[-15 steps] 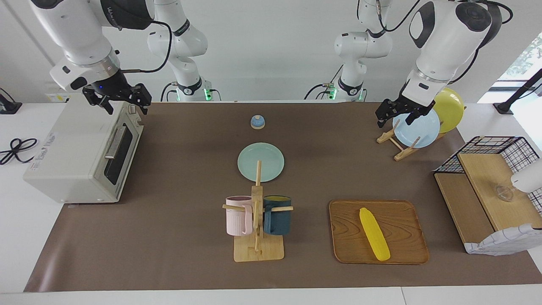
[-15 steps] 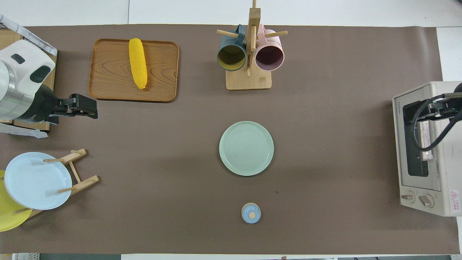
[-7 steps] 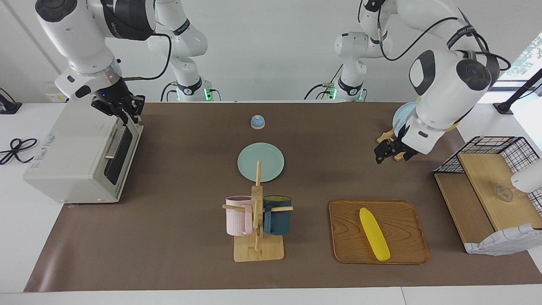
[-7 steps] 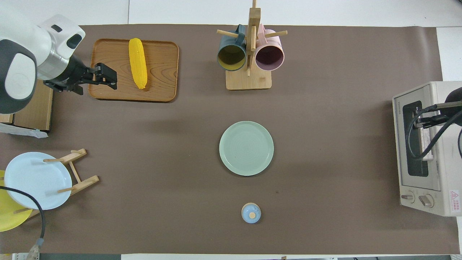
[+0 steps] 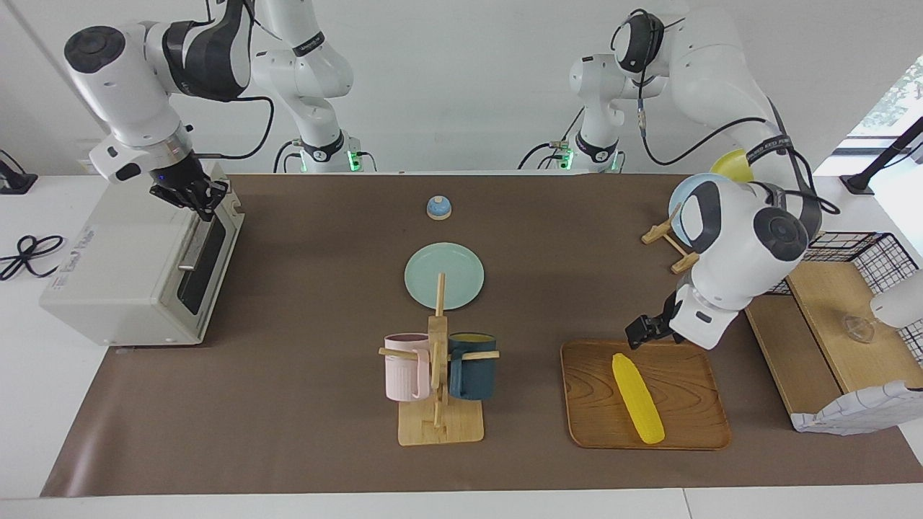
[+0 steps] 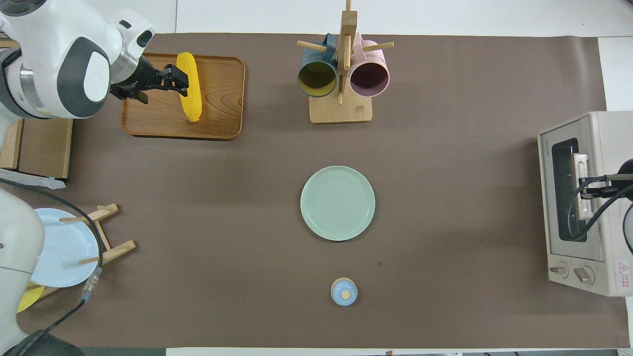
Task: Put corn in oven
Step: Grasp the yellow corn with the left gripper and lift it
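Facing view, left gripper [image 5: 641, 332] above wooden tray [image 5: 591, 404] near corn [image 5: 637, 398], finger state unclear, oven [image 5: 137, 267] shut.

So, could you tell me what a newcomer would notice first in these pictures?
Probably the bright yellow corn lying on the wooden tray toward the left arm's end of the table, with the left gripper just over the tray's edge beside it. Next, the oven at the right arm's end, its door shut and the right gripper at its top front edge by the handle. Between them stands a mug rack with two mugs.
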